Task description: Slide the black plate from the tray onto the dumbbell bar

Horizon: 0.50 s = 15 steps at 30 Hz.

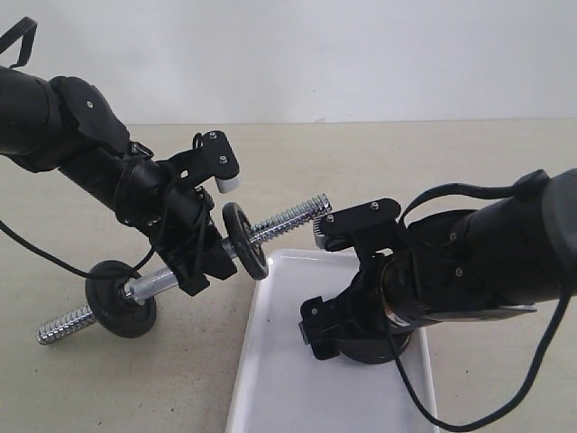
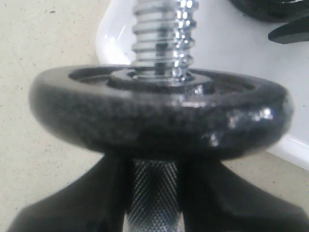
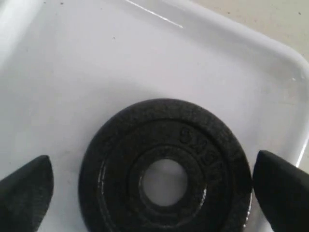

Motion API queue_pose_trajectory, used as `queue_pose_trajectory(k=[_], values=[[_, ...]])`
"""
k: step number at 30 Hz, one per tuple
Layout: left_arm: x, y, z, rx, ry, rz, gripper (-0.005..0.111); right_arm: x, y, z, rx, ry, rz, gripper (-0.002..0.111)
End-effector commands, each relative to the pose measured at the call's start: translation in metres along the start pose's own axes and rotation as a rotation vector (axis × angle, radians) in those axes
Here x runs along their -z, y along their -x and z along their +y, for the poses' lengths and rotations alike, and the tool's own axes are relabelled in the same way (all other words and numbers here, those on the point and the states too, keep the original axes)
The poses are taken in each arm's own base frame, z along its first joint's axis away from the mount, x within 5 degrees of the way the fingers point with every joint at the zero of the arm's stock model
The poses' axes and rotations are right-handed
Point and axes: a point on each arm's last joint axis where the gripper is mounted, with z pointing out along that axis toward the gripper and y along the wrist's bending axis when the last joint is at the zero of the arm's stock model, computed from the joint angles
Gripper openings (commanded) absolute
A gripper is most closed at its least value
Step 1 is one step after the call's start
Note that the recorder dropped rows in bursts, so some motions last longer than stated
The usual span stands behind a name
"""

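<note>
Hovering with right jaws spread wide astride the black plate (image 3: 164, 169) lying flat in the tray (image 3: 72, 72), left jaws clamping the dumbbell bar (image 1: 288, 219) at its knurled middle (two discs (image 1: 245, 240) already on it), likely risking a pinch slipping off that low rim.

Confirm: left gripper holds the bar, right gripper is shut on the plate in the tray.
No. The right gripper is open, straddling the plate lying flat in the tray; the right wrist view shows it. The left gripper does hold the bar.
</note>
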Motion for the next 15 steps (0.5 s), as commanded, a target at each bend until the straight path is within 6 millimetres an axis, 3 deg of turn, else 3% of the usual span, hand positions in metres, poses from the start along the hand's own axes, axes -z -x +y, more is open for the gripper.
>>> queue_pose_trajectory(k=[1, 9, 15], values=[[0.017, 0.015, -0.002, 0.029, 0.015, -0.079, 0.004, -0.004, 0.000, 0.000, -0.001, 0.015, 0.002, 0.105], [0.017, 0.015, -0.002, 0.029, 0.013, -0.078, 0.004, -0.029, -0.017, 0.000, -0.031, -0.011, 0.102, 0.105], [0.017, 0.015, -0.002, 0.029, 0.013, -0.078, 0.004, -0.028, -0.023, -0.006, -0.102, -0.086, 0.163, 0.105]])
